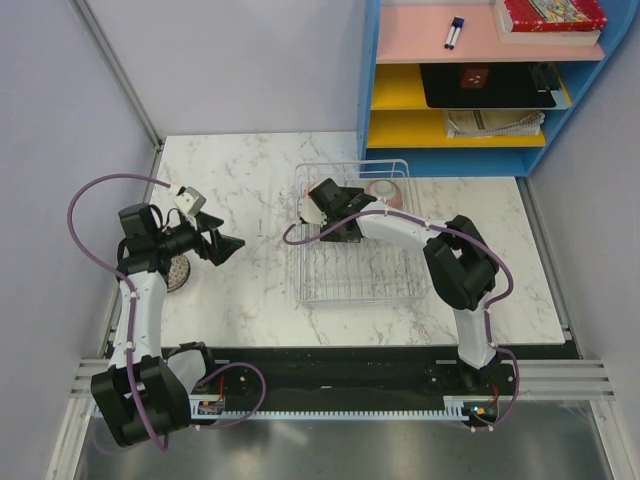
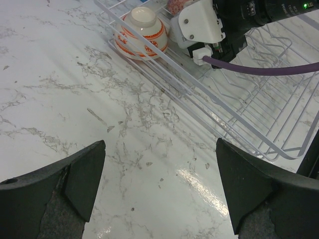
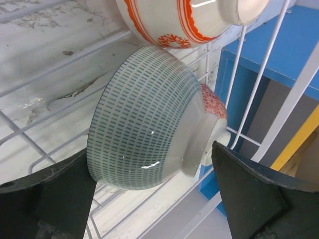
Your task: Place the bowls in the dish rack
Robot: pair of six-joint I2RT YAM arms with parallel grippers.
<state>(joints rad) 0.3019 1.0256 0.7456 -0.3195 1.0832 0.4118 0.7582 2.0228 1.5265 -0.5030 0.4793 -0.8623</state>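
Crockery crowds the far end of the dish rack, and only the wrist cameras sort it out. The right wrist view shows a blue-green dashed bowl lying on its side on the wires. The right fingers are spread wide to either side of it, close to its rim and its foot; whether they touch it I cannot tell. Above it lies an orange-banded bowl, and a red-patterned bowl peeks from behind. The left wrist view shows the orange-banded bowl foot-up in the rack's corner, just beside the right arm's white wrist housing and purple cable. The left fingers are spread over bare marble, gripping nothing. Only the overhead view shows a brown-speckled bowl on the table, partly hidden by the left arm and well apart from the rack. The table is glossy white marble with grey veins, set between pale lilac walls. At the far right stands a blue shelf unit with pink and yellow shelves, carrying books, two markers and a folded newspaper.
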